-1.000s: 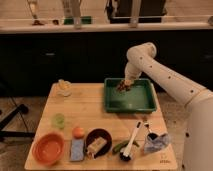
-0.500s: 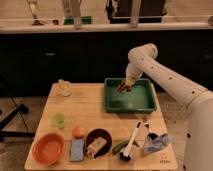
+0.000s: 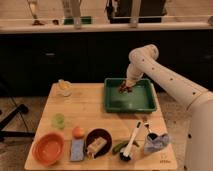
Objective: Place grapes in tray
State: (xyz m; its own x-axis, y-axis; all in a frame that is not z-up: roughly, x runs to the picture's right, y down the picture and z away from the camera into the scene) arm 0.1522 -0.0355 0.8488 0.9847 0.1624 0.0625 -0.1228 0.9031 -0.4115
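The green tray (image 3: 131, 106) sits at the back right of the wooden table. My white arm reaches down from the right, and the gripper (image 3: 125, 86) hangs over the tray's back left corner, well above its floor. The grapes (image 3: 124, 90), a small dark reddish bunch, are right at the gripper's tip, at that same corner. I cannot make out whether they rest on the tray floor or hang from the gripper.
Along the table's front stand an orange bowl (image 3: 48, 149), a blue sponge (image 3: 76, 149), a black bowl (image 3: 97, 142), a dish brush (image 3: 133, 142) and a crumpled bag (image 3: 156, 141). An orange fruit (image 3: 77, 131), a pale green item (image 3: 59, 120) and a glass (image 3: 64, 88) lie at the left.
The gripper with the dark bunch has sunk slightly lower over the tray's back left corner. Nothing else on the table has moved.
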